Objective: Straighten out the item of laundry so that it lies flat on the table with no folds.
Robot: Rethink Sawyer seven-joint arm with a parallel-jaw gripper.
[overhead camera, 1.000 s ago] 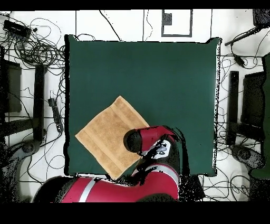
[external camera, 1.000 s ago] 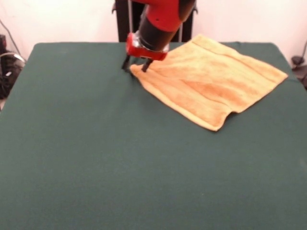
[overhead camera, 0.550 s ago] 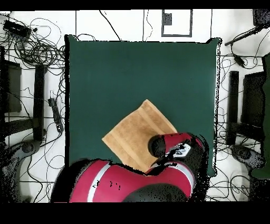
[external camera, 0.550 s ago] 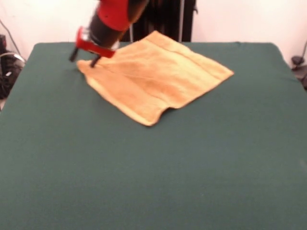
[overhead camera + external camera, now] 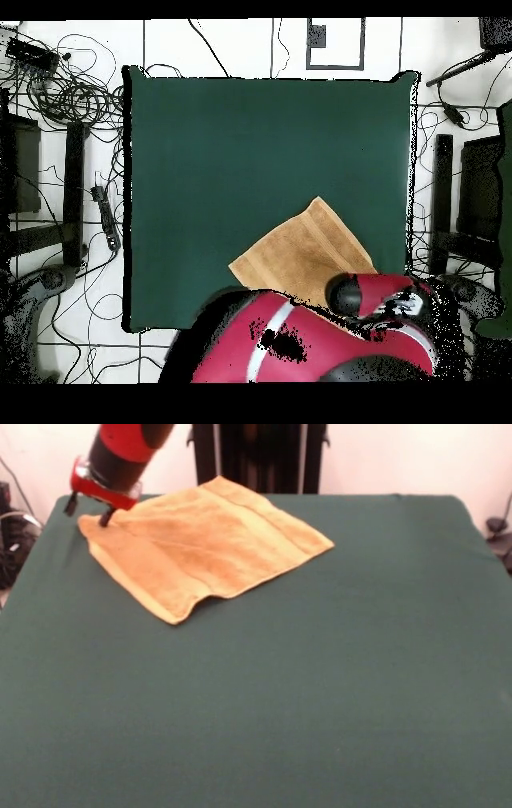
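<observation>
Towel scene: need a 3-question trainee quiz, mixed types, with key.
1. True or false: the towel lies at the middle of the table.
2. Multiple choice: in the front view, the hand is at the towel's A) left corner B) right corner C) near corner.
3. Fill in: in the front view, the towel's near edge is not flat; beside the near corner it ____ off the cloth.

Key: 1 false, it lies by the far left part in the front view. 2 A. 3 lifts.

No legible text or labels anywhere
</observation>
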